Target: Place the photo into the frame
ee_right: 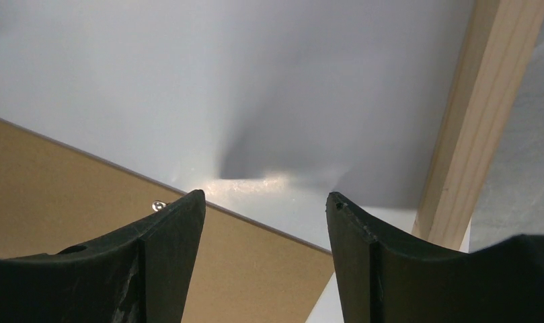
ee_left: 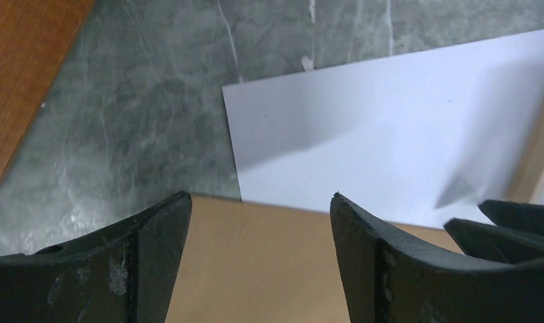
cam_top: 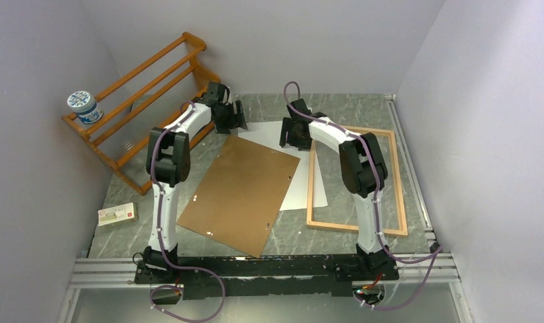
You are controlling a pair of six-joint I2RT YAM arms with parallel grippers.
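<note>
Grey table (cam_top: 343, 108). Frame (cam_top: 356, 227) flat at right, beneath my right arm. Brown board (cam_top: 239, 192) tilted mid-table, covering part of photo (cam_top: 304, 188). Photo white side up, right edge crossing frame's left rail. My left gripper (ee_left: 259, 202) and right gripper (ee_right: 263, 198) both wide, holding nothing, over board's far edge.

Left arm (cam_top: 168, 158), right arm (cam_top: 360, 165) stretched forward, elbows high, wrists tipped down. Left gripper (cam_top: 234, 120) jaws apart, empty. Right gripper (cam_top: 292, 134) likewise. Grippers near, not touching.
</note>
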